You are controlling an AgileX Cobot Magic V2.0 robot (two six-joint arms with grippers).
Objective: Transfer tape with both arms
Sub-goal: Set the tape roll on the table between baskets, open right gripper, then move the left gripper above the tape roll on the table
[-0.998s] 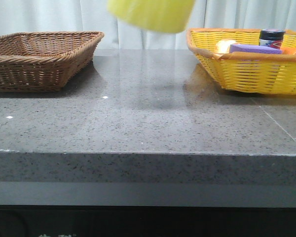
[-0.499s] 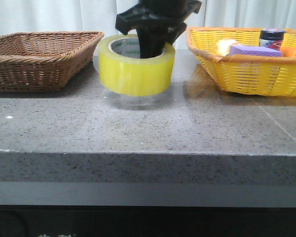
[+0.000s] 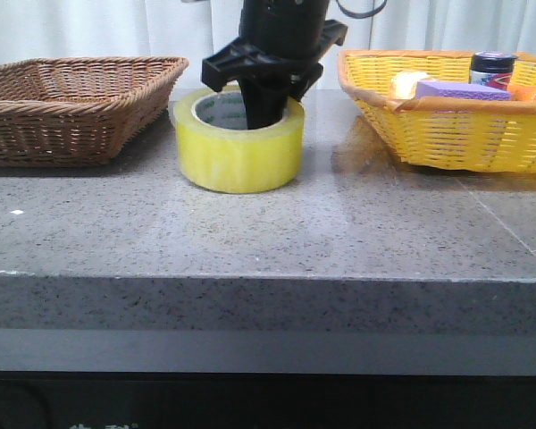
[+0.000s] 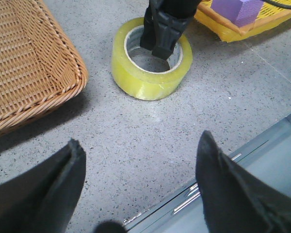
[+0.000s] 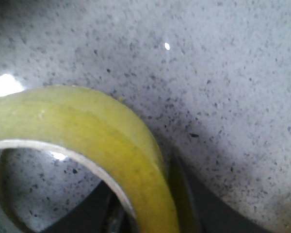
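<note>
The wide translucent yellow tape roll (image 3: 240, 151), airborne half a second ago, now rests mid-counter toward the back edge, the black right gripper (image 3: 266, 94) still pinching its wall, left gripper (image 4: 138, 187) spread empty, held still

We look across a grey speckled stone surface (image 3: 250, 232) with a thick front edge, its polished top catching soft, even light and faint reflections. Behind it hangs a white pleated curtain (image 3: 116, 27), closing off the whole back of the room. A thin seam (image 3: 509, 234) runs diagonally through the stone on the right. Below the slab we see a paler grey band (image 3: 268, 351), then darkness. From the left wrist view, a grey metal rail (image 4: 242, 179) borders the surface's near edge.
</note>
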